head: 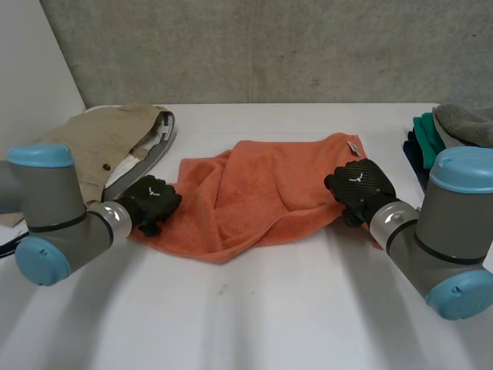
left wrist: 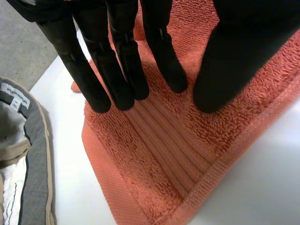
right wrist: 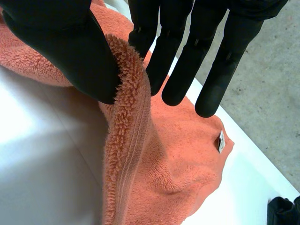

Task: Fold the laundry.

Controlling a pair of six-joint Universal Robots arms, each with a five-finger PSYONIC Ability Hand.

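Sitting mid-table: orange towel [head: 254, 193], rumpled, long side running left to right on the white table [head: 269, 316].

Left hand [head: 150, 204] is on the towel's near-left corner. In the left wrist view its fingers [left wrist: 119, 70] are straight, with the tips pressed onto the pile just in from the ribbed band at the hem. The thumb [left wrist: 225, 70] is planted on the cloth beside them. Nothing is curled and there's no pinch; the corner lies flat on the table under the hand.

Right hand [head: 360, 186] is on the towel's near edge, towards the near-right corner. In the right wrist view that edge stands up off the table as a ridge. The thumb [right wrist: 70, 51] is against one face and straight fingers [right wrist: 180, 70] are on the other side, so the hem is squeezed between them. A white label [right wrist: 221, 141] sits at the towel's corner beyond the fingertips.

Beige garment [head: 108, 142] with a grey inner waistband lies at the far left. It's near the towel's left edge but not touching; the left wrist view shows a strip of bare table between them.

Folded stack [head: 447, 131] of green, grey and dark pieces is at the far-right edge of the table, apart from the towel.
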